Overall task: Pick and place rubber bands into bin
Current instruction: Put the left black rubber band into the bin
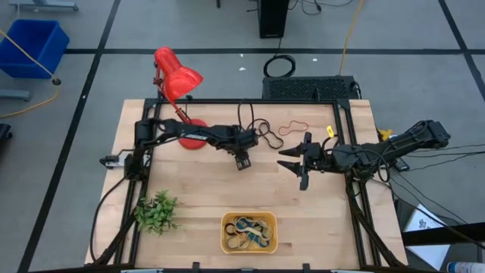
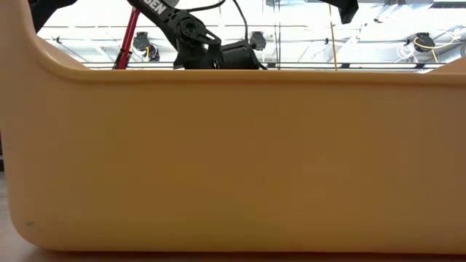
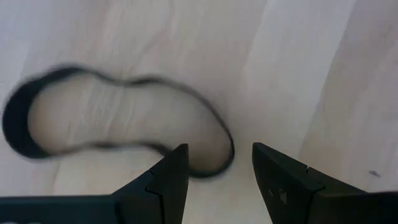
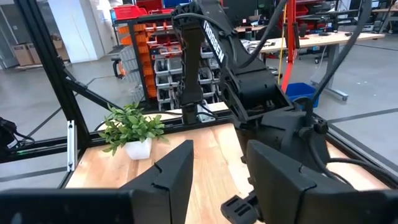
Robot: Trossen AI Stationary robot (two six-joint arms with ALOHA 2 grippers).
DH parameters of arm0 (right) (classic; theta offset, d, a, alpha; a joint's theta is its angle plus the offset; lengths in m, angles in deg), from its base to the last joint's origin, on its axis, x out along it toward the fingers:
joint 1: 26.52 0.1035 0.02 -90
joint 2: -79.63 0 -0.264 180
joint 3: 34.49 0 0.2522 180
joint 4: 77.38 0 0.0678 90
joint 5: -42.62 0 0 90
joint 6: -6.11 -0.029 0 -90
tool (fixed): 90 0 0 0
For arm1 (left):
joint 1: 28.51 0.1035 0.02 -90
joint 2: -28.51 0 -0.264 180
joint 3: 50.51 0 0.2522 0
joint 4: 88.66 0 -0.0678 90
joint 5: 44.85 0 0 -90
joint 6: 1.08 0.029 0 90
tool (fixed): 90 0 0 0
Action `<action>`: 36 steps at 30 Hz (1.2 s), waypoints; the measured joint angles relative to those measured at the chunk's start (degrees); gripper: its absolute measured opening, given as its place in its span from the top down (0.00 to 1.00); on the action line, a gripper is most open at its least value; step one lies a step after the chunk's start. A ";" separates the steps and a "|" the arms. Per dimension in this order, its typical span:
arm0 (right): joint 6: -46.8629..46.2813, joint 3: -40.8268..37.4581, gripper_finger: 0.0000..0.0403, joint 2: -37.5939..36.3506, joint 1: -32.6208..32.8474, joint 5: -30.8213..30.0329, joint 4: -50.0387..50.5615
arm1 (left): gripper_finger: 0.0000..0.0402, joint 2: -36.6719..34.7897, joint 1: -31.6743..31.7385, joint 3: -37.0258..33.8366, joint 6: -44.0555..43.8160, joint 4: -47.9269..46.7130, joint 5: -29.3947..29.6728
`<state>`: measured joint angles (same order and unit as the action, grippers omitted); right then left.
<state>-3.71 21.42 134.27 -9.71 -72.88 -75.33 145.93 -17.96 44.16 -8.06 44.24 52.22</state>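
While both dark arms hang over the pale wooden table (image 1: 197,201), one small green leafy plant (image 1: 155,213) sits near the table's left front corner. One red desk lamp (image 1: 179,80) stands at the back left. Next comes the left gripper (image 1: 242,160), low over the middle of the table, with its two fingers (image 3: 168,180) spread apart and holding nothing. One thin black rubber band (image 3: 112,118) lies flat on the wood right in front of those fingers. At the front middle sits one small orange-yellow plastic bin (image 1: 226,243) with rounded corners, and a tangle of rubber bands (image 1: 250,231) lies inside it, too mixed up to count. Farther back, one thin orange rubber band (image 1: 293,126) lies alone on the table. On the right, the right gripper (image 1: 299,161) hangs with its fingers (image 4: 171,180) partly open and holding nothing.
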 joint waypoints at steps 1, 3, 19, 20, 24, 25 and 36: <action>0.00 0.00 0.64 0.00 0.00 0.00 -0.02 | 0.54 0.07 0.15 0.02 0.15 0.96 -0.31; 0.00 0.00 0.64 0.00 0.01 0.00 -0.01 | 0.54 0.17 0.47 0.00 1.10 0.92 -1.20; -1.40 0.00 0.64 0.02 0.02 0.00 0.43 | 0.78 2.05 2.06 0.13 0.78 0.52 -5.81; -1.40 0.00 0.64 0.02 0.02 0.02 0.46 | 0.82 2.05 2.04 0.11 0.78 0.56 -5.81; -1.39 0.00 0.64 0.02 0.02 0.00 0.74 | 0.97 2.05 2.04 0.09 1.29 0.53 -5.77; -1.38 0.00 0.64 0.02 0.02 0.02 0.88 | 0.98 1.98 2.04 0.09 1.29 0.39 -5.79; -4.80 0.00 0.64 0.01 0.13 2.33 0.74 | 0.99 -8.79 -0.16 -0.17 0.81 -5.60 -7.17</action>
<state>-8.51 21.42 134.28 -9.57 -70.55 -74.59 137.14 -18.11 43.98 -7.24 38.64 45.05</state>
